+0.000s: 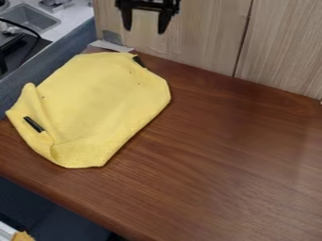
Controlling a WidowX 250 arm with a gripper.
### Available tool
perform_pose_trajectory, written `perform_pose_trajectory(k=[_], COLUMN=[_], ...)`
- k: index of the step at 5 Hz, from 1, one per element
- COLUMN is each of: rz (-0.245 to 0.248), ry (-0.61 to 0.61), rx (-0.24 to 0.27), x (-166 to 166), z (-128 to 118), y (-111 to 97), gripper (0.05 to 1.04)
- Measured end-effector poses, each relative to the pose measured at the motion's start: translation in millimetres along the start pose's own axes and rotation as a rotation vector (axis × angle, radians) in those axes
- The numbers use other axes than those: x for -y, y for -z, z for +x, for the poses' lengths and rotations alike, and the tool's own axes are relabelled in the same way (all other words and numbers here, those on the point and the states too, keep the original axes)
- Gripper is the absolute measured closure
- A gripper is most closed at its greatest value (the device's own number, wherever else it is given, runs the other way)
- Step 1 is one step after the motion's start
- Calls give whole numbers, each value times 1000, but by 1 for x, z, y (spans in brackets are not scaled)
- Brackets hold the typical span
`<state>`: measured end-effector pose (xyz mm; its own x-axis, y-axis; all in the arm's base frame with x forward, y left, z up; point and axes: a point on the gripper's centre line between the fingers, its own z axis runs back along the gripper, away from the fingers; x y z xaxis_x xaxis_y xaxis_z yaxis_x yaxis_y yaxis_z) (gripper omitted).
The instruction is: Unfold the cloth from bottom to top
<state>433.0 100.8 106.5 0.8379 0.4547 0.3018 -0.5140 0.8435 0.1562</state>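
Observation:
My black gripper [145,22] hangs at the top edge of the camera view, above and behind the cloth, its two fingers spread apart with nothing between them. The yellow cloth [100,99] lies on the left part of the brown wooden table [232,164], not touched by the gripper. Its lower-left side is folded over in a narrow flap, with a black strip on it. Another black strip shows at the cloth's upper right edge. The near corners look tucked or rounded.
A light wood panel wall [207,37] borders the table at the back. To the upper left are a grey-blue divider [56,55] and a counter with a sink [31,18]. The table's front edge runs along the lower left.

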Motion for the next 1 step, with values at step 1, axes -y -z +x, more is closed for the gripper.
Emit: perform_pose_trajectory(k=[1], rz=[0], ry=[2], rx=[-1], x=[0], z=[-1], y=[0], gripper=[84])
